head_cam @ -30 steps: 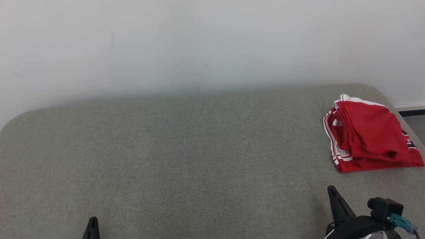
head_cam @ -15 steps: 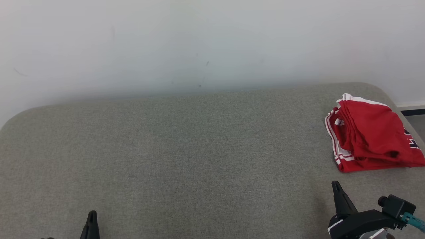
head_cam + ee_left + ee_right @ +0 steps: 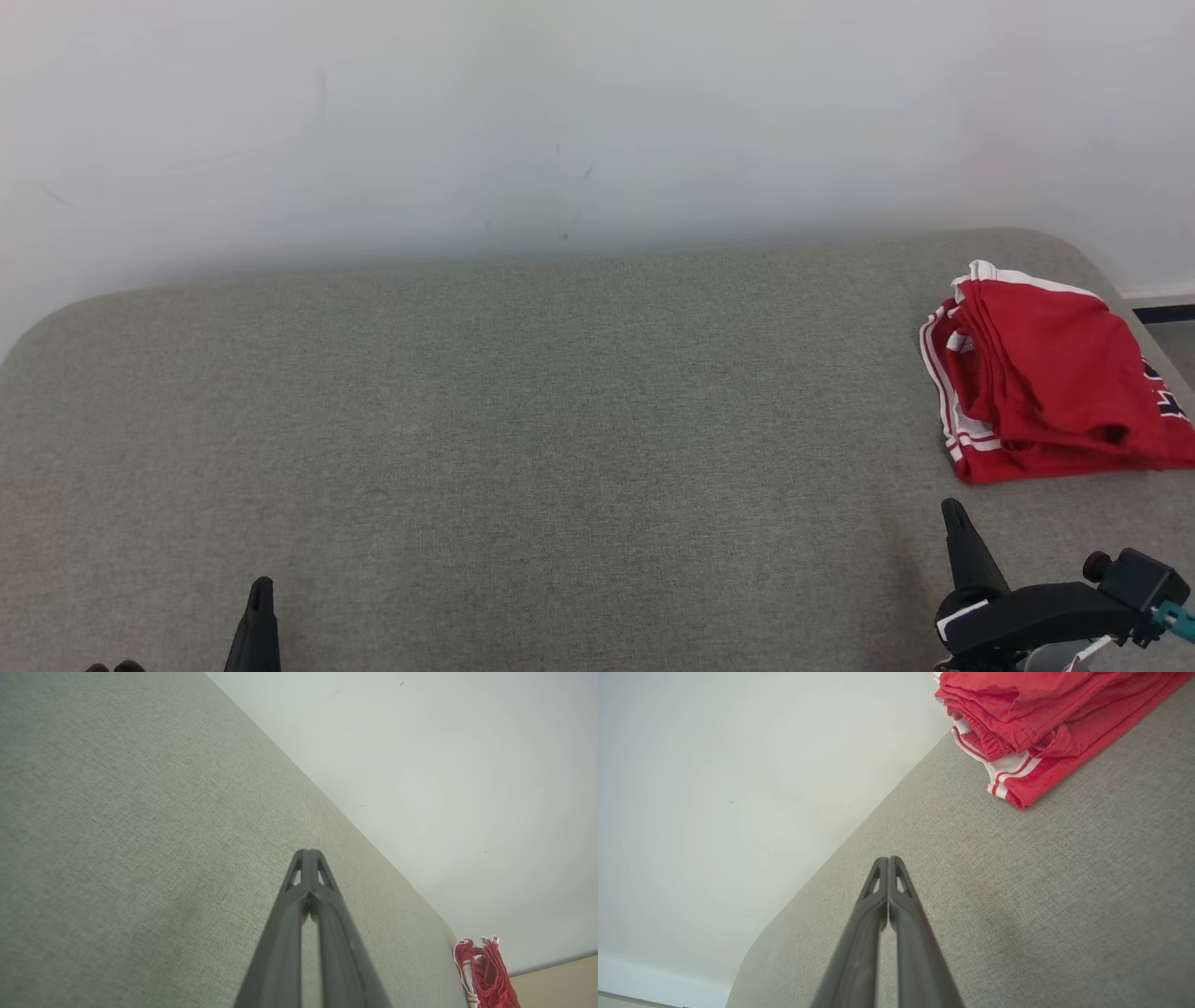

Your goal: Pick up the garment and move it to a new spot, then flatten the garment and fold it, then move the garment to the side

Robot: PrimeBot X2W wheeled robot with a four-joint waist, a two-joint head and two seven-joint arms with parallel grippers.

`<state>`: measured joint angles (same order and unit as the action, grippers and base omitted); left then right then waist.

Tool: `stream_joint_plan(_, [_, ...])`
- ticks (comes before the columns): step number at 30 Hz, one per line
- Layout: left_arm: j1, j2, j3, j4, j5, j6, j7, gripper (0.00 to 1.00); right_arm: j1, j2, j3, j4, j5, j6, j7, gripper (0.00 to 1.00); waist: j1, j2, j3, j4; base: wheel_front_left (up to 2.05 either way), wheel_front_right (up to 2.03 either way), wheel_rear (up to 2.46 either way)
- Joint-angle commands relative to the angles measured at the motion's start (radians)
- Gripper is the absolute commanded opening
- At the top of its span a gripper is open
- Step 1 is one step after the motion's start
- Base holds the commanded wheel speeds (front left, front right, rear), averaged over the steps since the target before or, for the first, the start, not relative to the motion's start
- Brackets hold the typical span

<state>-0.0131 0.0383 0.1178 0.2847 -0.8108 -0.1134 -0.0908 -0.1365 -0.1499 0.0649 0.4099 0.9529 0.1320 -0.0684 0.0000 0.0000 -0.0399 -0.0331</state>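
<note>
Grey fabric bench [image 3: 560, 420] bears the folded red white-striped garment [image 3: 1046, 373] aside, left end effector [image 3: 261, 590] and right end effector [image 3: 954, 515] pressed together, empty; seemingly done, only withdrawal remains

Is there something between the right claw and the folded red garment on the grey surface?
Nothing visible. Just bare grey upholstery lies between the shut right claw and the red garment, which sits apart, beyond the claw's tip.

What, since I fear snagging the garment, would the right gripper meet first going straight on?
Not the red garment: the right gripper points past its edge, across the grey cushion toward the white wall. Likely the wall, unless it grazes the cushion first; depth is unclear.
</note>
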Motion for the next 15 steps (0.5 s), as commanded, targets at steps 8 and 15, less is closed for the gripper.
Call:
stream_joint_plan(8, [-0.036, 0.009, 0.001, -0.019, -0.131, -0.004, 0.033, 0.0, -0.002, 0.014, -0.033, -0.039, 0.109, -0.001, 0.031, 0.0, 0.0, 0.0, 0.005, 0.004, 0.0, 0.0, 0.0])
stream_joint_plan(15, [-0.044, 0.01, 0.0, -0.022, -0.215, -0.006, 0.055, 0.0, 0.001, 0.025, -0.052, -0.055, 0.176, -0.001, 0.049, 0.0, 0.0, 0.0, 0.008, 0.006, 0.0, 0.0, 0.0])
